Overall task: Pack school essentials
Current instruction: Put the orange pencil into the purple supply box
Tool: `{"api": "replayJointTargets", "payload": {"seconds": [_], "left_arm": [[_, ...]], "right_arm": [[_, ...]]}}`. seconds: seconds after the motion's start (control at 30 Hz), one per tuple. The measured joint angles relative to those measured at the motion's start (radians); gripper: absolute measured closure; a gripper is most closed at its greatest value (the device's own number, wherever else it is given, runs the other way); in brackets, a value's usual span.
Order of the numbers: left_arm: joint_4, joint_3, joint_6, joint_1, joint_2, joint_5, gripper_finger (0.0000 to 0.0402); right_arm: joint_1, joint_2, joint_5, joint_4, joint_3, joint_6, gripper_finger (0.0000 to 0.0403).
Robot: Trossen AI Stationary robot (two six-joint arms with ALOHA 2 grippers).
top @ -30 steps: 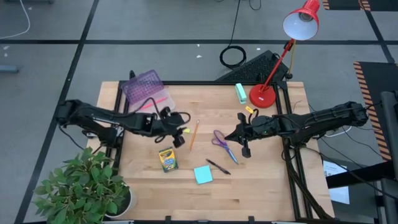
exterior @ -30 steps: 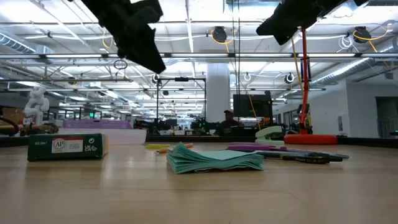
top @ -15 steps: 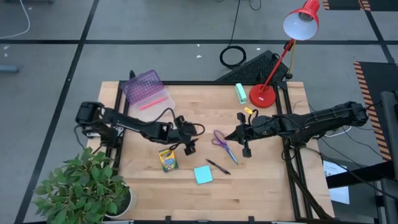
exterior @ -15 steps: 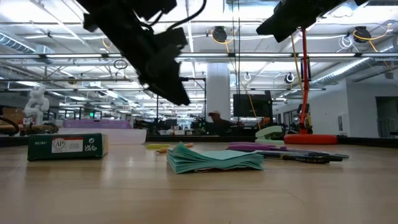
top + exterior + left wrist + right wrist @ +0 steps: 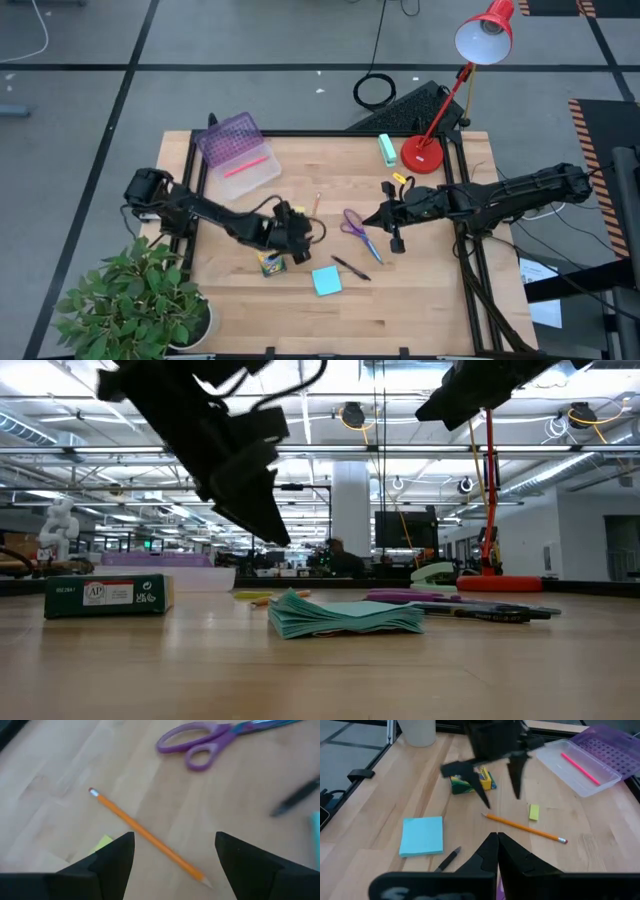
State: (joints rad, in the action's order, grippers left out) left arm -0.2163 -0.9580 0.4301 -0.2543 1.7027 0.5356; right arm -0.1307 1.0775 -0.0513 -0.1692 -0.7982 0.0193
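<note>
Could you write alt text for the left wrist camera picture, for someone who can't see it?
Two dark pincer fingers stand open above an orange pencil lying slantwise on a wooden table. Purple-handled scissors lie beyond it, with a small yellow eraser close beside the pencil.

Red lamp (image 5: 483,40), plant (image 5: 135,300) (potted)

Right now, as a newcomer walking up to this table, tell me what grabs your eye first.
The red desk lamp stands out at the table's far right corner. At mid-table the left gripper hangs open above the orange pencil, with the yellow-green crayon box and purple-handled scissors nearby. A clear case with a purple lid sits at the far left, holding a pink pen; the right gripper waits, shut, beside the scissors.
</note>
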Motion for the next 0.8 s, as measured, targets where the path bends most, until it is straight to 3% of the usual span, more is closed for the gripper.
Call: {"api": "replayJointTargets", "payload": {"seconds": [0.17, 0.37, 0.5, 0.67, 0.8], "left_arm": [[0.009, 0.000, 0.080, -0.078, 0.000, 0.122, 0.0119], [0.077, -0.008, 0.158, -0.122, 0.072, 0.183, 0.0119], [0.069, -0.044, 0.261, -0.102, 0.122, 0.192, 0.0119], [0.058, -0.110, 0.324, -0.069, 0.192, 0.127, 0.0119], [-0.058, -0.173, 0.372, -0.060, 0.258, 0.123, 0.0119]], "right_arm": [[0.000, 0.000, 0.000, 0.006, 0.000, -0.049, 0.0403], [0.000, 0.000, 0.000, 0.008, 0.000, -0.059, 0.0403], [0.000, 0.000, 0.000, 0.015, 0.000, -0.057, 0.0403], [0.000, 0.000, 0.000, 0.026, 0.000, -0.053, 0.0403], [0.000, 0.000, -0.003, 0.031, 0.000, -0.053, 0.0403]]}}
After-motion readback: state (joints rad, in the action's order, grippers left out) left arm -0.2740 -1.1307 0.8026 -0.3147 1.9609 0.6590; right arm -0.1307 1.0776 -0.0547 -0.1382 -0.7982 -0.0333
